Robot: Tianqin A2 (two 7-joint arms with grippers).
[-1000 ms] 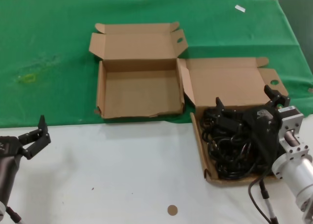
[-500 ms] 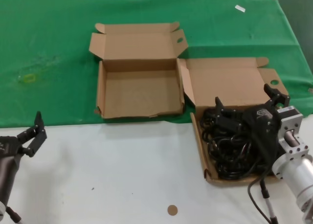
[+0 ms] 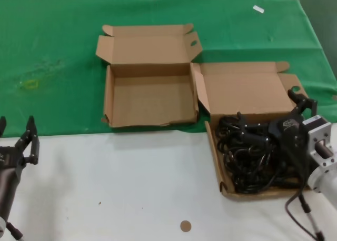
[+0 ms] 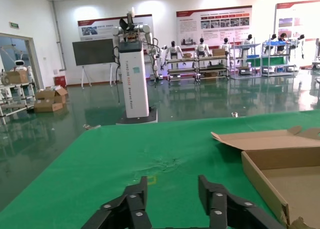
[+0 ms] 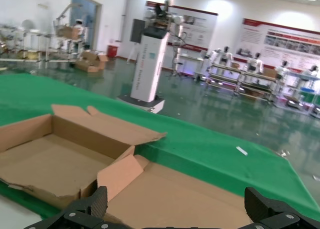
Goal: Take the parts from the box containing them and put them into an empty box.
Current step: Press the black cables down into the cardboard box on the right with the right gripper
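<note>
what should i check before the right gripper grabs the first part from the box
1. Right gripper open: ok, fingers spread wide, one near the lid edge, the other over the parts.
2. Right gripper over the black parts in the full box: ok in the head view; contact with them: cannot tell.
3. Nothing gripped yet: ok, the right wrist view shows only cardboard between the fingers.
4. Empty box open and bare inside: ok, lid folded back.
5. Left gripper out of the way: ok, half closed, at the near left edge of the table, away from both boxes.
</note>
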